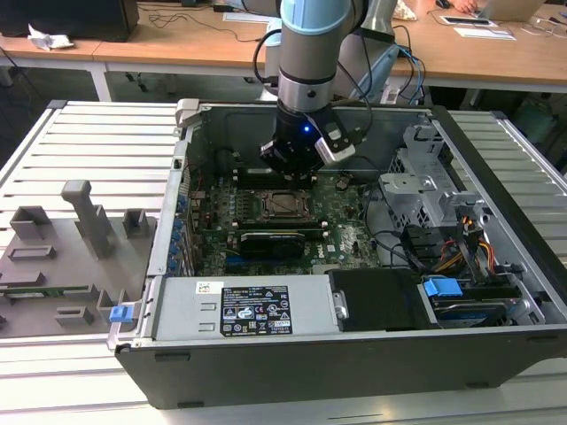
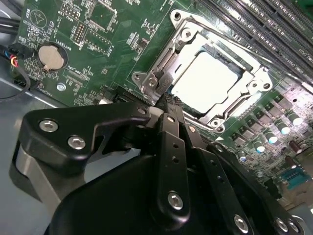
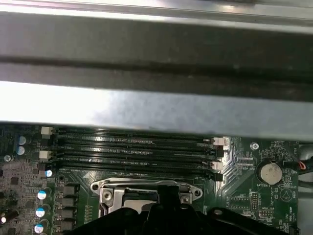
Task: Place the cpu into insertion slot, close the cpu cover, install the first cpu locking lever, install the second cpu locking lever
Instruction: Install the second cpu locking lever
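now cpu (image 2: 205,81) under shut cover (image 2: 195,58), just beyond closed, empty gripper (image 2: 166,100) tips

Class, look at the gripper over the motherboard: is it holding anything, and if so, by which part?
Cannot be told. The gripper sits at the cpu cover's edge, over the seated cpu, but its tips are hidden.

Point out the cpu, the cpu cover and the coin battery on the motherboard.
cpu (image 2: 211,81): second wrist view, middle of its bright metal top.
cpu cover (image 2: 182,34): second wrist view, a corner of the silvery frame around the chip.
coin battery (image 2: 51,57): second wrist view, centre of the round cell.
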Tool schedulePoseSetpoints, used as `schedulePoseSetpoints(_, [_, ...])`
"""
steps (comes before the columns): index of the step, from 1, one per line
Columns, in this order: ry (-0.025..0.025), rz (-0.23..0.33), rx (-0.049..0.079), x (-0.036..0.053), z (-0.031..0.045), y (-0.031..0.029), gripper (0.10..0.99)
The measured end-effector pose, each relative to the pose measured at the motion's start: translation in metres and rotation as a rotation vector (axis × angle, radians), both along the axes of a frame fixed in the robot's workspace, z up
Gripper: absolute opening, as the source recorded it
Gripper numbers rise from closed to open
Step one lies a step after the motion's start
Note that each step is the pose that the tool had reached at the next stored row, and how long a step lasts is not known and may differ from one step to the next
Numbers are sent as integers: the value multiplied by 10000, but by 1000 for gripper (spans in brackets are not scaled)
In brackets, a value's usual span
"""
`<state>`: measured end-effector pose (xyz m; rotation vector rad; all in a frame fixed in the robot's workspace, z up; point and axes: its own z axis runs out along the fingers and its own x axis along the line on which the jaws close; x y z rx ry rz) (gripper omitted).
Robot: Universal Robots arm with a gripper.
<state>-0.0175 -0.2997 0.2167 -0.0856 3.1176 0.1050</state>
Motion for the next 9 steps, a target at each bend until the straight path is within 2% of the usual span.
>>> schedulePoseSetpoints(3, [0, 0, 0, 0, 0, -40, 106])
schedulePoseSetpoints(7, [1, 0, -2, 0, 8, -52, 106])
schedulePoseSetpoints(8, [1, 0, -1, 0, 27, -51, 106])
schedulePoseSetpoints(9, [0, -1, 0, 0, 87, -51, 106])
